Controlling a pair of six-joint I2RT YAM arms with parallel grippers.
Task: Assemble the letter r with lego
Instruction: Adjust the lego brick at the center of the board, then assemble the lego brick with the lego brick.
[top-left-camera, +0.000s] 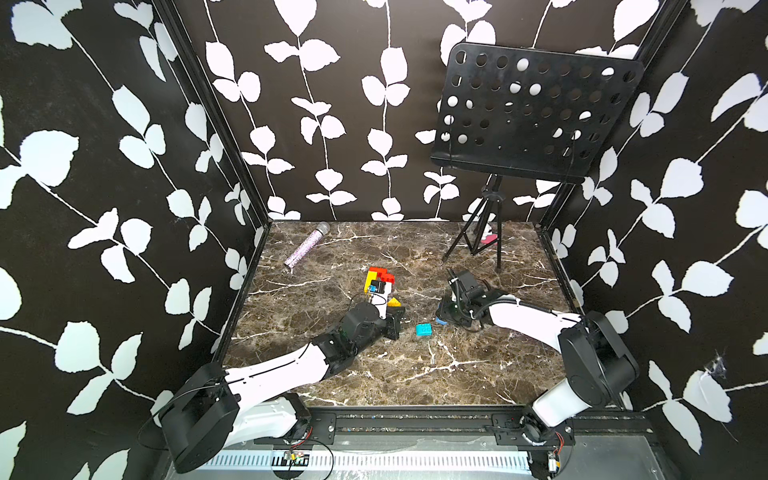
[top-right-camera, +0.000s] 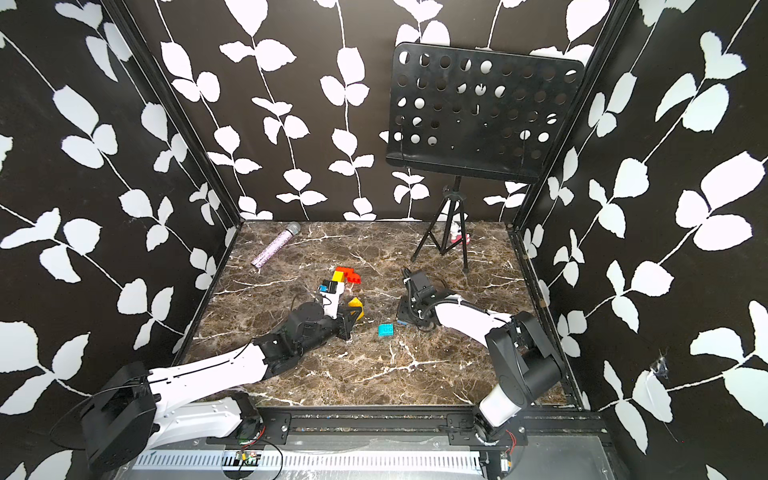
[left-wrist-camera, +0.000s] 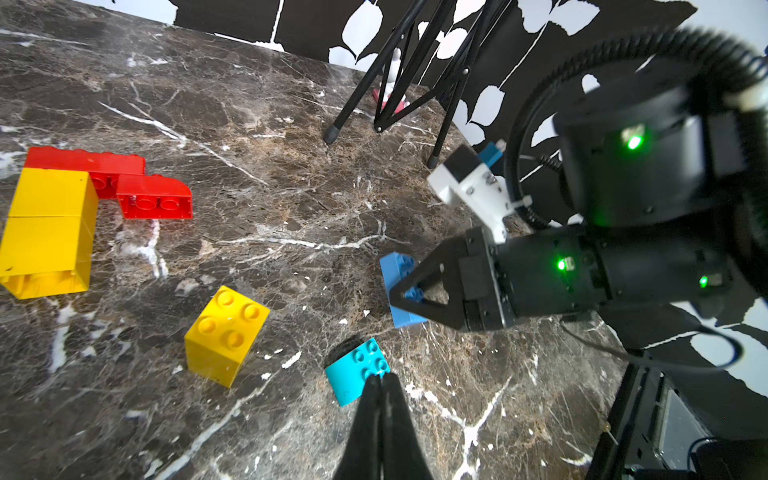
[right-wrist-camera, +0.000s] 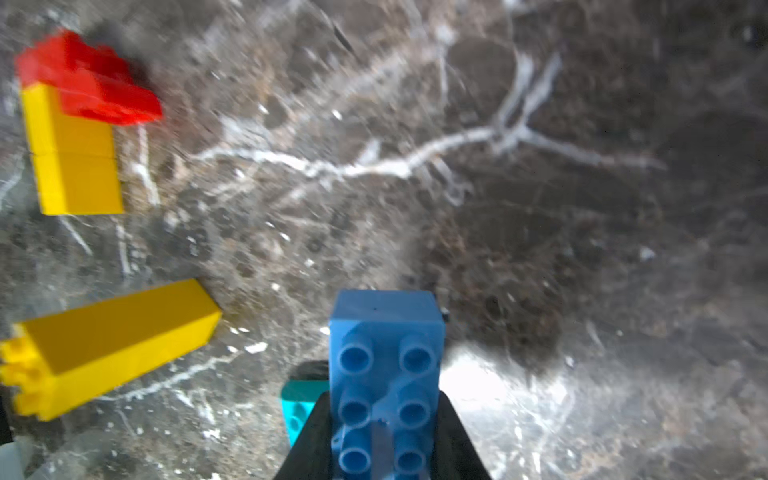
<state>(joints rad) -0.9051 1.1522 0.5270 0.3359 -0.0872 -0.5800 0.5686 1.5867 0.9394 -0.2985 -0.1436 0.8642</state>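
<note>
- Where the marble table (top-left-camera: 415, 374) has its middle, joined yellow and red bricks (top-left-camera: 377, 276) lie flat, with a loose yellow brick (top-left-camera: 395, 302) nearby.
- Left gripper (left-wrist-camera: 380, 380): jaws pressed together, holding nothing, just beside the teal brick (left-wrist-camera: 353, 374).
- Right gripper (right-wrist-camera: 382, 399): jaws clamped on the blue brick (right-wrist-camera: 386, 328), down at the table.

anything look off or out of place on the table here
Two things. The glittery microphone lies flat near the far left corner of the table, not part of the build. One loose yellow brick stands upright, studs pointing up, apart from the yellow and red assembly.
</note>
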